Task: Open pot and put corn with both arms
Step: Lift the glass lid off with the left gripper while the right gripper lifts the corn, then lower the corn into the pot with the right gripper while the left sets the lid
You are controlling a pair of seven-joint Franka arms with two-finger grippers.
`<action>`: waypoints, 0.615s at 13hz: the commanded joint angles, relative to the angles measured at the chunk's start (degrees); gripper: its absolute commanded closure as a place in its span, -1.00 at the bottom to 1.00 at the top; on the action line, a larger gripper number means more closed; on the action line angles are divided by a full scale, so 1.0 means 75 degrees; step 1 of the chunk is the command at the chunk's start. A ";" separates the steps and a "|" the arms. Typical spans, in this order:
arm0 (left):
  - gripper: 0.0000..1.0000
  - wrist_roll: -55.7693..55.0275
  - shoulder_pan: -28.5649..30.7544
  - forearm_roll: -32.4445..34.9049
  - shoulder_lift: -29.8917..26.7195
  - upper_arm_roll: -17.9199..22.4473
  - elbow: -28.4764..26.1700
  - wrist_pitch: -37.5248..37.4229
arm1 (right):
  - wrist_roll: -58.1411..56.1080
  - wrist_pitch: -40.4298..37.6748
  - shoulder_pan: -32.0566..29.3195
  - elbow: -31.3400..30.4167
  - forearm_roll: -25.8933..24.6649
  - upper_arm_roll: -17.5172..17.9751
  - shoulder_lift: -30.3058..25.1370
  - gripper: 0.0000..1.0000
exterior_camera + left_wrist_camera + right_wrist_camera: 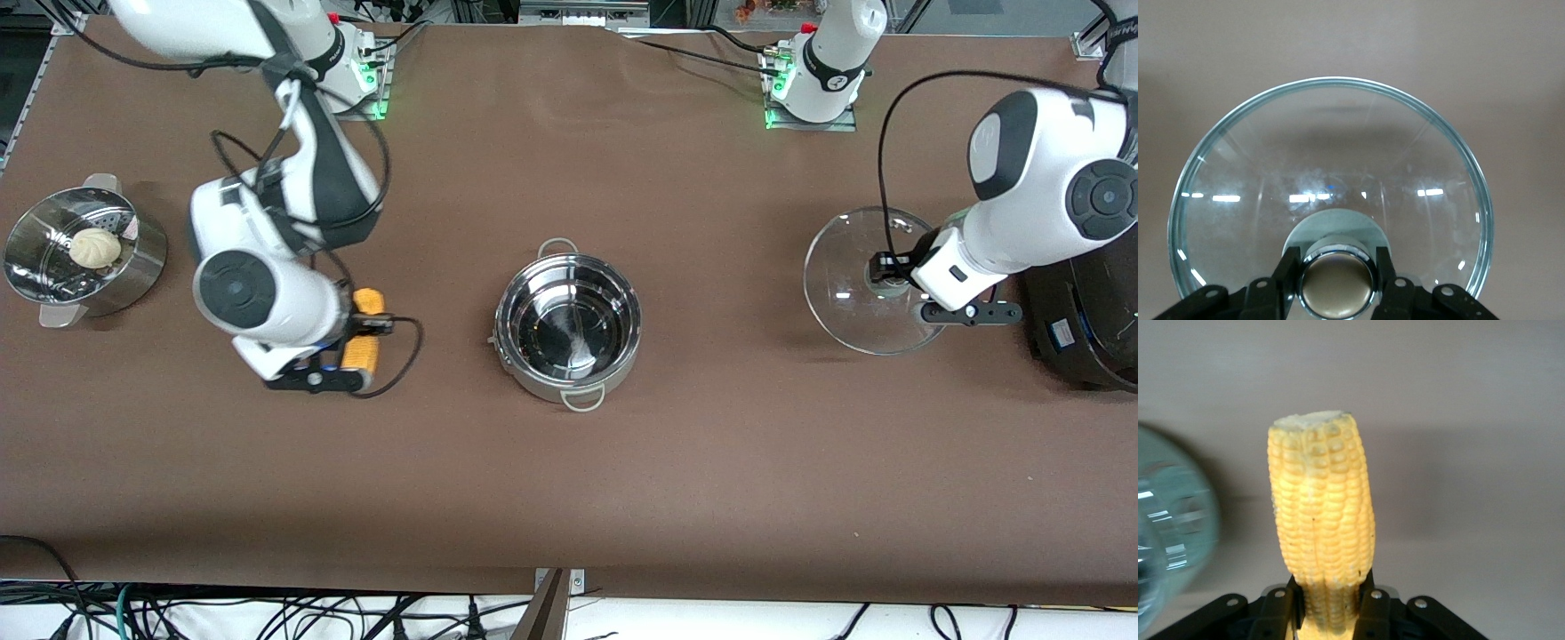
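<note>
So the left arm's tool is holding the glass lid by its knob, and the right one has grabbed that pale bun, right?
Not quite. The right tool is shut on the corn, not the bun, as the right wrist view shows; the bun sits in the steamer pot at the right arm's end of the table. The rest holds: the left tool grips the glass lid by its knob.

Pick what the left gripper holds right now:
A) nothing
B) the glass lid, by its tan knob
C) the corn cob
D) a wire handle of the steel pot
B: in the left wrist view the left gripper is shut on the tan knob of the glass lid, held away from the open pot, while the corn sits in the right gripper.
</note>
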 commanded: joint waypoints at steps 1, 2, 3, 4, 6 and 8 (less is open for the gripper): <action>1.00 0.0404 -0.0071 -0.0182 -0.0143 -0.0003 -0.1540 0.2023 | 0.0261 -0.0079 0.0207 0.0675 0.0921 0.0216 0.0238 0.84; 1.00 0.0404 -0.0083 -0.0170 0.0195 -0.0003 -0.1718 0.2668 | 0.0284 0.0118 0.0278 0.0769 0.1215 0.0322 0.0250 0.84; 1.00 0.0404 -0.0095 -0.0182 0.0582 -0.0003 -0.1778 0.3104 | 0.0343 0.0445 0.0464 0.0770 0.1416 0.0381 0.0261 0.84; 1.00 0.0369 -0.0176 -0.0182 0.0876 -0.0003 -0.1778 0.3340 | 0.0610 0.0878 0.0675 0.0770 0.1615 0.0393 0.0366 0.84; 1.00 0.0369 -0.0177 -0.0182 0.1170 -0.0003 -0.1766 0.3564 | 0.1301 0.1896 0.1214 0.0759 0.1816 0.0393 0.0693 0.84; 1.00 0.0369 -0.0189 -0.0182 0.1253 -0.0003 -0.1755 0.3589 | 0.1946 0.2648 0.1555 0.0770 0.1816 0.0393 0.1208 0.84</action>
